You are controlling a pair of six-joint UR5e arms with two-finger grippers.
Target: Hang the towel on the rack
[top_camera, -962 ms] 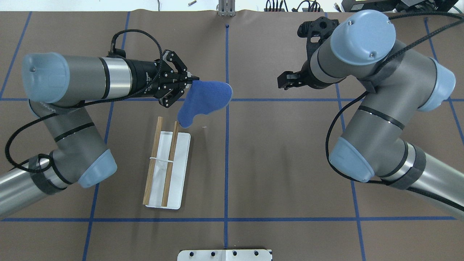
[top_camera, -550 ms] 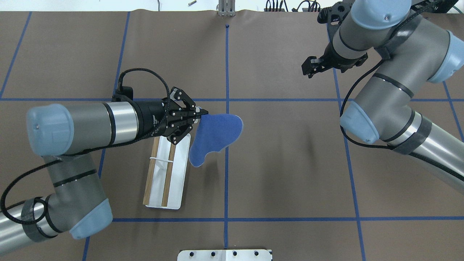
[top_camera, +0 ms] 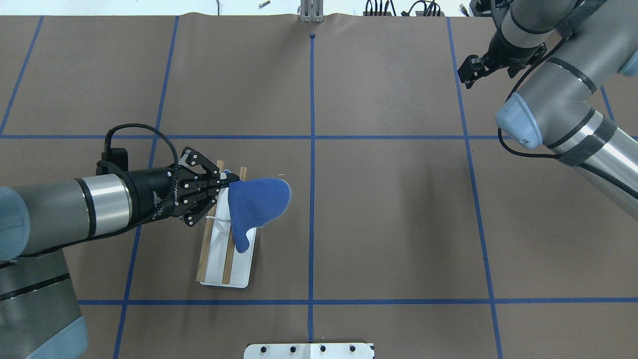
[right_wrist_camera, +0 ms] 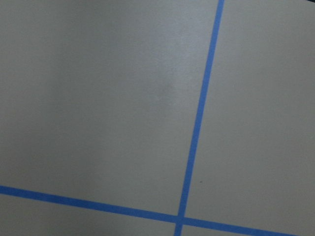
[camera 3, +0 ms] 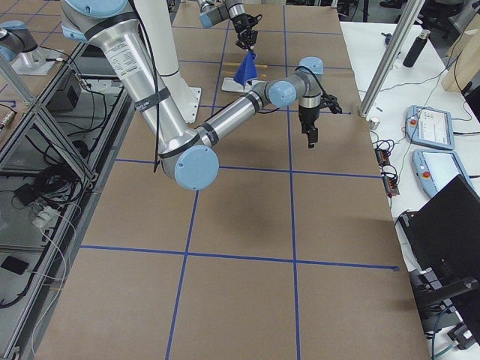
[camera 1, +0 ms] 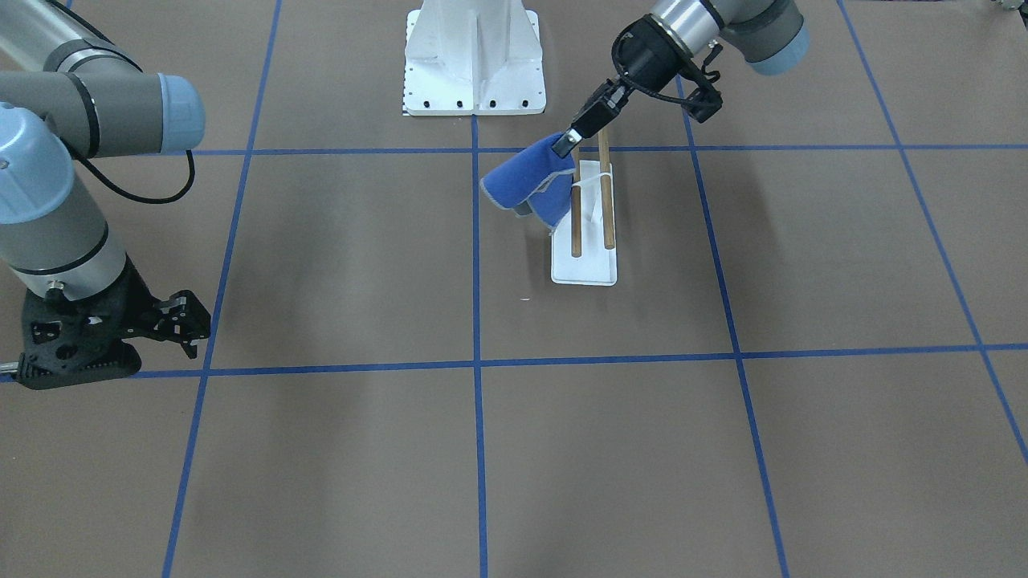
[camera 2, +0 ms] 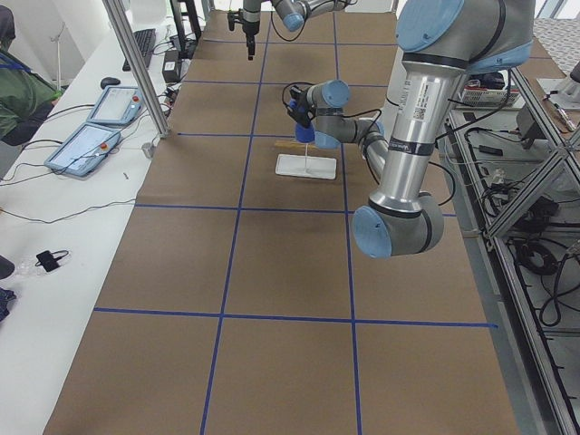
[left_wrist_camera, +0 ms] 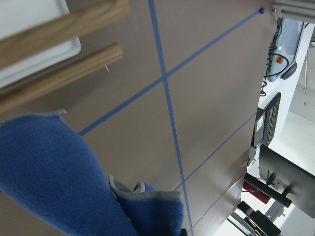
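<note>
My left gripper (top_camera: 224,180) is shut on one edge of the bright blue towel (top_camera: 259,204). It holds the towel in the air over the far end of the rack (top_camera: 240,273). The rack has a white base and two wooden rods (top_camera: 228,259). In the front view the towel (camera 1: 524,181) hangs beside the rods, from the left gripper (camera 1: 567,143), above the rack base (camera 1: 584,271). I cannot tell whether the cloth touches a rod. The left wrist view shows the towel (left_wrist_camera: 54,172) below both rods (left_wrist_camera: 64,78). My right gripper (camera 1: 80,345) hangs over bare table far away, and its jaws are not readable.
A big white bolted pedestal (camera 1: 474,56) stands at the robot's side of the table. Its plate edge (top_camera: 309,350) shows at the bottom of the overhead view. Blue tape lines (top_camera: 312,149) cross the brown table cover. The right arm (top_camera: 553,94) is over the far right corner.
My left arm has carried the towel back toward the robot, from beyond the rack to over its far end. The right arm has drawn away to the far right corner.
</note>
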